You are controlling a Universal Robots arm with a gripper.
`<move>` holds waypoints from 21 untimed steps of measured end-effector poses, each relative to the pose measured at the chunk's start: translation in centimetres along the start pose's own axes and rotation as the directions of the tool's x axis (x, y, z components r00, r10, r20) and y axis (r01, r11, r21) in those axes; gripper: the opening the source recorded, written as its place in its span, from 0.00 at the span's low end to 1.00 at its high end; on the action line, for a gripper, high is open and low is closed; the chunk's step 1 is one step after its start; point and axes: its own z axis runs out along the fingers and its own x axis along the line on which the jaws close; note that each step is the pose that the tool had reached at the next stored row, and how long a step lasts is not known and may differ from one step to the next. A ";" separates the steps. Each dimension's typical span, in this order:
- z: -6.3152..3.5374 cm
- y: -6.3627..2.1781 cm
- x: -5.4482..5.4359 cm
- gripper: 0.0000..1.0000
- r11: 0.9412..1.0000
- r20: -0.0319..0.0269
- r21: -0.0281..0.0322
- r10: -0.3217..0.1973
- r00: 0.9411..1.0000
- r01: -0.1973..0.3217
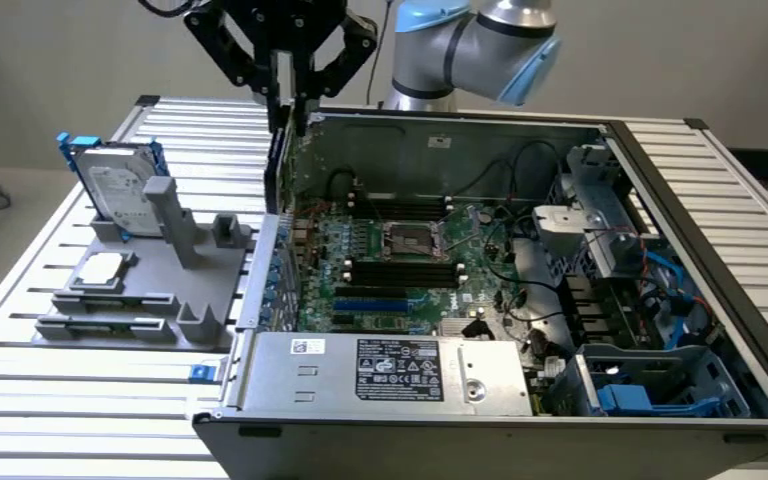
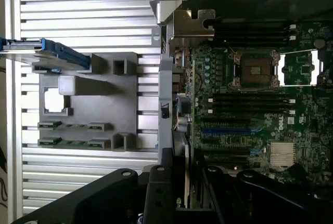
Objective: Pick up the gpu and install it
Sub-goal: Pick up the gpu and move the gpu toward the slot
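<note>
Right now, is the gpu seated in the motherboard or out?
Out: the gripper holds the gpu upright by the case wall; the blue slot is empty.

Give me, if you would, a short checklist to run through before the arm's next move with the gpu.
1. Grip on the card: ok. The gripper is shut on the gpu, which hangs edge-on below it.
2. Card free of the grey holder: ok, it is lifted out of it.
3. Card over the blue slot: not ok. It hangs at the case wall, to the exterior view's left of the slot.
4. Slot unobstructed: ok, nothing sits in it.
5. Hard drive and CPU chip apart from the card: ok, both sit on the holder.
6. Clearance between card and case wall: cannot tell.
</note>
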 end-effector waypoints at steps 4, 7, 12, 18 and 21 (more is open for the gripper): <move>-0.15 -0.12 -1.8 0.26 1.000 -0.002 -0.001 0.000 1.000 0.000; -0.22 -0.14 -3.1 0.26 1.000 -0.002 -0.001 0.000 1.000 0.000; -0.19 -0.12 -5.4 0.26 1.000 -0.002 -0.001 0.000 1.000 0.000; 0.29 0.08 -8.2 0.26 1.000 -0.002 -0.001 0.000 1.000 0.000; 0.75 0.44 -9.6 0.26 1.000 -0.002 0.000 0.000 1.000 0.000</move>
